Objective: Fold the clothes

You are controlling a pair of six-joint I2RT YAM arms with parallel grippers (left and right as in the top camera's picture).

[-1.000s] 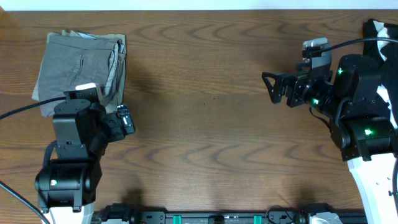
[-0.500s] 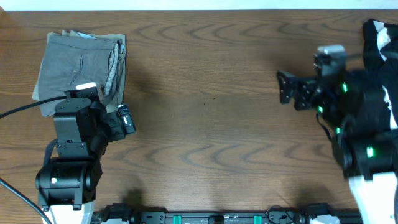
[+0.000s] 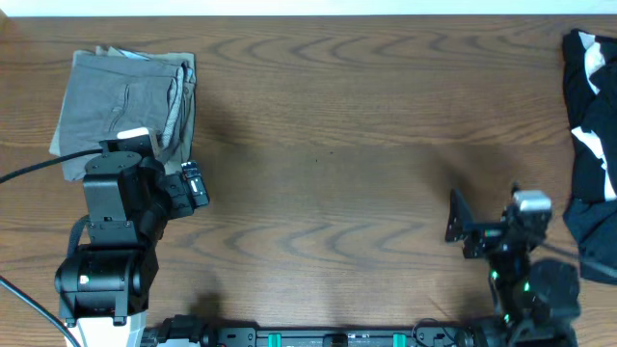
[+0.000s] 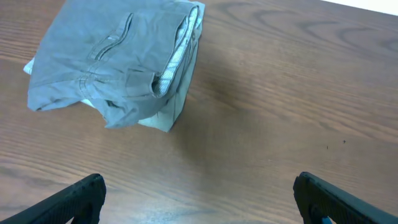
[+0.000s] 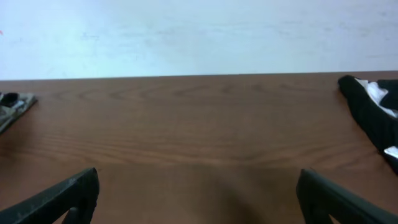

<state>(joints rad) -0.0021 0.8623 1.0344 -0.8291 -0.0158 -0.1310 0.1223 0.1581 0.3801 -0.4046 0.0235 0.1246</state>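
The mid-grey shorts [image 3: 120, 96] lie folded in a compact stack at the far left of the table, with the pale waistband lining showing along the right side. They also show in the left wrist view [image 4: 106, 68], and an edge shows in the right wrist view [image 5: 12, 106]. My left gripper [image 3: 193, 185] is open and empty, just in front of and to the right of the shorts [image 4: 199, 199]. My right gripper [image 3: 461, 220] is open and empty over bare wood at the front right [image 5: 199, 196], far from the shorts.
A black-and-white garment [image 3: 590, 116] lies crumpled at the right edge of the table and also shows in the right wrist view [image 5: 370, 109]. The wooden table [image 3: 318, 145] spans the view, with a white wall beyond its far edge.
My right arm has pulled back from the middle right of the table toward the front edge, gripper still open. The left arm and the shorts have not moved.
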